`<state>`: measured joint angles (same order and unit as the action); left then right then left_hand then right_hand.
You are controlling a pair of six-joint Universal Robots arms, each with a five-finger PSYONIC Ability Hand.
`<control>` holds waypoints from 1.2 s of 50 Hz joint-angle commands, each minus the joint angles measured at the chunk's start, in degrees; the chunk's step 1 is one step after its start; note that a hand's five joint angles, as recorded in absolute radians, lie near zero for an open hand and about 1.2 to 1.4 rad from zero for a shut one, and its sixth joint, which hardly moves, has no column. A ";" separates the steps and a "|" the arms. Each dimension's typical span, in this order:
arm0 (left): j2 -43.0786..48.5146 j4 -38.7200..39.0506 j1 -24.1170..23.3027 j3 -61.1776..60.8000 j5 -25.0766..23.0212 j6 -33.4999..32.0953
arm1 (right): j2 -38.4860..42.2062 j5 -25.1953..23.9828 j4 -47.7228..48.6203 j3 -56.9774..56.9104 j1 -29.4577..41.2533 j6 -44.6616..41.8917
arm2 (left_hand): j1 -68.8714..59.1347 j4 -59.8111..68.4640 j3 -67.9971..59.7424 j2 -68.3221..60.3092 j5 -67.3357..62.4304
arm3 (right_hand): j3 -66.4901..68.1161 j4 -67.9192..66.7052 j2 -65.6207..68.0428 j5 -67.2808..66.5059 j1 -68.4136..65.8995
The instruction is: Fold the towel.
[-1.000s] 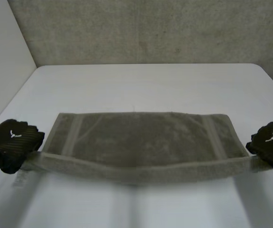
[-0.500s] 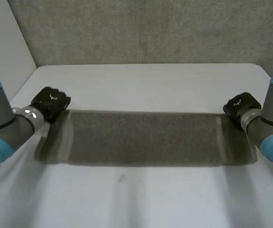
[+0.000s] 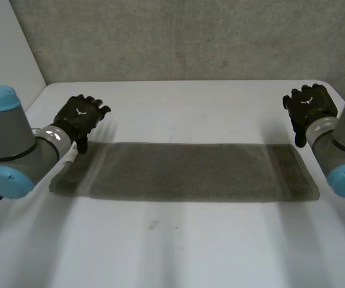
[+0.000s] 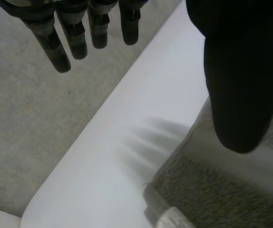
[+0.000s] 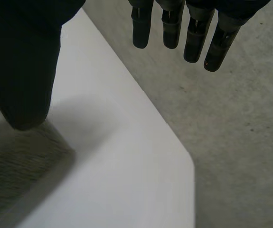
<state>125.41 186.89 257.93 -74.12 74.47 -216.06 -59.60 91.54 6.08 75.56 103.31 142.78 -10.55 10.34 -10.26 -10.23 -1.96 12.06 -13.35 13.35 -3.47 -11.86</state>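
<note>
Towel (image 3: 184, 171), grey-brown terry, lay flat as a long strip, apparently doubled, across the white table (image 3: 190, 108). Black left hand (image 3: 81, 115) and black right hand (image 3: 309, 105) hovered at its far corners, fingers straight and spread, holding nothing.

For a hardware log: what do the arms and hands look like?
The left arm and right arm are grey with light-blue caps. The left robot hand and right robot hand are black, each with a small white mark on its back.
</note>
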 commanded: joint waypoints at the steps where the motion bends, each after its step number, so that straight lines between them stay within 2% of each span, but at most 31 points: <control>1: -13.42 6.10 0.29 -16.46 -0.38 8.97 | -9.30 -7.07 -3.52 16.25 -3.54 3.73 | 0.55 -0.34 0.26 0.23 1.96 | -2.06 3.35 -3.35 3.47 1.86; 8: -18.45 12.44 0.65 -25.28 -0.38 14.26 | -11.24 -10.24 -4.14 25.07 -7.42 3.30 | 0.55 -0.34 0.26 0.23 1.96 | 2.90 -1.61 1.61 -1.49 -3.10; 10: -19.67 13.84 0.82 -27.38 -0.38 16.62 | -10.98 -11.47 -3.36 27.00 -8.65 3.73 | 0.55 -0.34 0.26 0.23 1.96 | 11.27 -9.98 9.98 -9.86 -11.47; 16: -19.85 14.91 0.73 -28.53 -0.47 17.86 | -9.48 -12.97 0.60 28.50 -10.50 3.65 | 0.55 -0.34 0.26 0.23 1.96 | 20.73 -19.44 19.44 -19.32 -20.93; 17: -19.85 14.91 0.73 -28.62 -0.47 17.86 | -8.26 -12.97 2.08 28.67 -10.59 3.30 | 0.55 -0.34 0.26 0.23 1.96 | 24.40 -23.11 23.10 -22.99 -24.59; 18: -19.85 14.99 0.73 -28.62 -0.47 17.86 | -7.29 -12.97 3.75 28.76 -10.76 3.30 | 0.55 -0.34 0.26 0.23 1.96 | 33.43 -32.14 32.13 -32.02 -33.62; 19: -19.85 14.99 0.73 -28.62 -0.47 17.86 | -7.28 -12.97 3.77 28.76 -10.76 3.30 | 0.55 -0.34 0.26 0.23 1.96 | 33.52 -32.23 32.22 -32.11 -33.71; 21: -19.85 14.99 0.82 -28.71 -0.47 17.86 | -6.32 -12.62 6.92 28.85 -11.11 2.95 | 0.55 -0.34 0.26 0.23 1.96 | 66.97 -65.68 65.67 -65.56 -67.16; 30: -20.55 14.99 0.82 -28.97 -0.47 17.95 | -5.17 -11.74 8.78 27.80 -14.37 0.75 | 0.55 -0.34 0.26 0.23 1.96 | 67.94 -66.65 66.65 -66.53 -68.14; 35: -21.79 14.99 0.82 -29.50 -0.38 17.95 | -6.14 -8.31 8.07 26.74 -19.20 -7.78 | 0.55 -0.34 0.26 0.23 1.96 | 67.94 -66.65 66.65 -66.53 -68.14; 37: -22.66 14.99 0.82 -29.85 -0.38 17.95 | -7.71 -4.11 7.64 25.60 -22.79 -15.30 | 0.55 -0.34 0.26 0.23 1.96 | 67.94 -66.65 66.65 -66.53 -68.14; 41: -23.46 14.99 0.82 -30.20 -0.38 17.95 | -9.39 -2.07 7.99 24.37 -23.77 -19.38 | 0.55 -0.34 0.26 0.23 1.96 | 67.94 -66.65 66.65 -66.53 -68.14; 43: -23.89 14.99 0.82 -30.29 -0.38 17.95 | -10.88 -2.42 7.81 22.53 -19.41 -17.55 | 0.55 -0.34 0.26 0.23 1.96 | 67.94 -66.65 66.65 -66.53 -68.14; 44: -23.89 14.99 0.82 -30.29 -0.38 17.95 | -10.89 -2.42 7.81 22.52 -19.38 -17.54 | 0.55 -0.34 0.26 0.23 1.96 | 67.94 -66.65 66.65 -66.53 -68.14; 46: -24.33 14.99 0.91 -30.29 -0.29 18.13 | -12.55 -3.56 8.34 20.51 -12.29 -11.59 | 0.55 -0.34 0.26 0.23 1.96 | 67.94 -66.65 66.65 -66.53 -68.14; 47: -24.33 14.99 0.91 -30.29 -0.29 18.13 | -12.56 -3.57 8.34 20.50 -12.26 -11.56 | 0.55 -0.34 0.26 0.23 1.96 | 67.94 -66.65 66.65 -66.53 -68.14; 49: -24.77 14.99 0.91 -30.29 -0.20 18.21 | -13.61 -6.45 8.34 18.14 -4.47 -5.69 | 0.55 -0.34 0.26 0.23 1.96 | 67.94 -66.65 66.65 -66.53 -68.14; 50: -24.77 14.99 0.91 -30.29 -0.20 18.22 | -13.61 -6.47 8.34 18.13 -4.44 -5.67 | 0.55 -0.34 0.26 0.23 1.96 | 67.94 -66.65 66.65 -66.53 -68.14; 51: -25.03 14.91 1.00 -30.29 -0.20 18.22 | -13.53 -7.86 8.34 16.74 0.09 -3.93 | 0.55 -0.34 0.26 0.23 1.96 | 67.94 -66.65 66.65 -66.53 -68.14; 53: -25.48 14.91 1.00 -30.29 -0.20 18.22 | -11.43 -10.32 8.69 13.40 9.93 -2.95 | 0.55 -0.34 0.26 0.23 1.96 | 67.94 -66.65 66.65 -66.53 -68.14; 54: -25.48 14.91 1.00 -30.29 -0.20 18.22 | -11.42 -10.33 8.69 13.38 9.98 -2.95 | 0.55 -0.34 0.26 0.23 1.96 | 67.94 -66.65 66.65 -66.53 -68.14; 55: -25.56 14.91 1.00 -30.38 -0.12 18.22 | -9.07 -11.20 9.12 11.55 15.29 -3.03 | 0.55 -0.34 0.26 0.23 1.96 | 67.94 -66.65 66.65 -66.53 -68.14; 56: -25.56 14.91 1.00 -30.38 -0.12 18.22 | -9.04 -11.21 9.13 11.54 15.34 -3.03 | 0.55 -0.34 0.26 0.23 1.96 | 67.94 -66.65 66.65 -66.53 -68.14; 58: -25.83 14.91 1.00 -30.64 -0.12 18.22 | -4.49 -12.26 9.39 8.21 24.35 -2.95 | 0.55 -0.34 0.26 0.23 1.96 | 67.94 -66.65 66.65 -66.53 -68.14; 59: -25.83 14.91 1.00 -30.64 -0.12 18.22 | -4.47 -12.27 9.39 8.20 24.39 -2.95 | 0.55 -0.34 0.26 0.23 1.96 | 67.94 -66.65 66.65 -66.53 -68.14; 60: -25.83 14.91 1.00 -30.82 -0.12 18.22 | -2.12 -12.44 9.48 7.06 27.61 -2.86 | 0.55 -0.34 0.26 0.23 1.96 | 67.94 -66.65 66.65 -66.53 -68.14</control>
<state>99.90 201.81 258.91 -104.53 74.30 -197.84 -69.39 81.11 15.01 87.88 116.14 139.79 -9.86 9.60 -9.67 -9.48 -1.59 68.12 -68.47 67.75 -56.80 -55.98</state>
